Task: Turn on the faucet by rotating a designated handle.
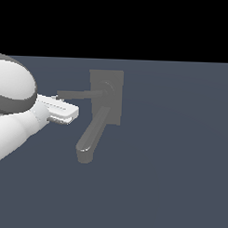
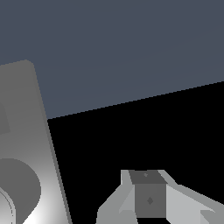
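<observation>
One arm (image 1: 13,117) reached in from the exterior view's left, gripper (image 1: 71,113) pointing toward the faucet (image 1: 106,98). Handle (image 1: 79,94) stuck out from the round hub toward the gripper, lying just above the fingertips in that view; contact could not be told. Spout (image 1: 93,133) curved down past the gripper tip, on its far side. Gripper opening could not be told; nothing visibly held. Wrist view showed one finger (image 2: 148,199) and a grey plate (image 2: 30,144) with a round hub (image 2: 17,190) beside it.
</observation>
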Available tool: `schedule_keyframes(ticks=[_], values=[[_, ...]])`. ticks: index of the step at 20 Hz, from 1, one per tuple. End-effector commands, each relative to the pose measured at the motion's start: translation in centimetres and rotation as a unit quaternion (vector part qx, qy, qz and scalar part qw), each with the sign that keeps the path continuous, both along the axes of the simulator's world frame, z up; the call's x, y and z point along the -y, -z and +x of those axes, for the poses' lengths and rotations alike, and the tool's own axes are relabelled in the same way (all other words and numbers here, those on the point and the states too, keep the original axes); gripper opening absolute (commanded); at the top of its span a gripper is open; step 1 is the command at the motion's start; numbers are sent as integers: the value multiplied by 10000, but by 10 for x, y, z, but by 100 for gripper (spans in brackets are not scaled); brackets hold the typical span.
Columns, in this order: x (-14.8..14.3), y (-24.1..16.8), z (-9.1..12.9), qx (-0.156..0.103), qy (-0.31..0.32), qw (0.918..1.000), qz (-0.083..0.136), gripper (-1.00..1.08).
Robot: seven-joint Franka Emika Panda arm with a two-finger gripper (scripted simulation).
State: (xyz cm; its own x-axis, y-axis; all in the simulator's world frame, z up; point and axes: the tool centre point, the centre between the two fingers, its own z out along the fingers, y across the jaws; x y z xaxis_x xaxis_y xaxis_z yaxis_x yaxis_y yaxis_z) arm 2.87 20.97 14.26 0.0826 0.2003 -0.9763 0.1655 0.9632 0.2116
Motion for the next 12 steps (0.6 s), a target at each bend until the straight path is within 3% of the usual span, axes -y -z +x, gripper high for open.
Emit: schedule_keyframes(ticks=[1, 12], values=[[9, 1, 1, -41, 60, 9999, -128, -100], [23, 5, 1, -91, 31, 9982, -597, -100]])
